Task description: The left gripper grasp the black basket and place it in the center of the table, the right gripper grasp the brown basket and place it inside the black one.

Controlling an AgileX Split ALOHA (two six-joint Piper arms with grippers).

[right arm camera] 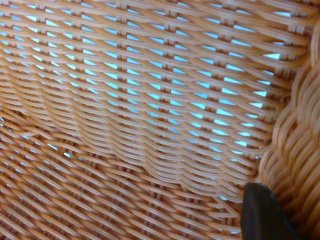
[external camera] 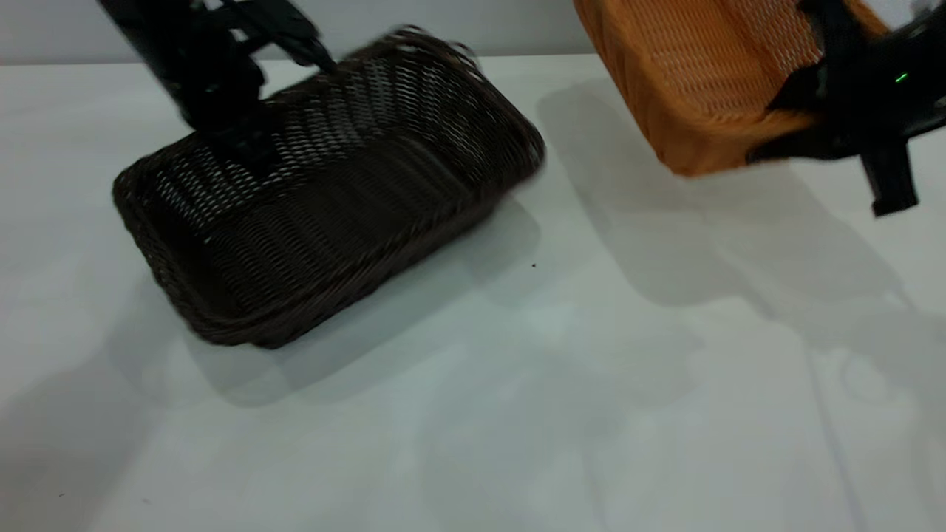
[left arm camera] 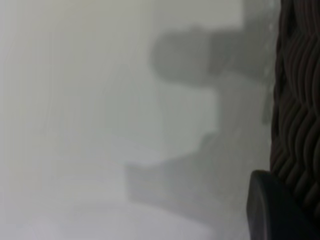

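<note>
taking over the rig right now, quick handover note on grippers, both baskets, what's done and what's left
Left gripper: shut on the black basket's far rim, basket tilted, near edge on the table, left of centre.
Right gripper: shut on the brown basket, held in the air at the far right.
Done: both baskets grasped.
Left: set the black basket flat at centre, then lower the brown one inside.

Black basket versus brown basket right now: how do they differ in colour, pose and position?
The black basket is near-black; the brown basket is orange-tan. The black one is tilted, one end on the table and the other raised by the left tool at its rim; the brown one hangs clear of the table, held by the right tool. The black one sits left of centre, the brown at far right. Both are rectangular open-weave baskets with braided rims.
</note>
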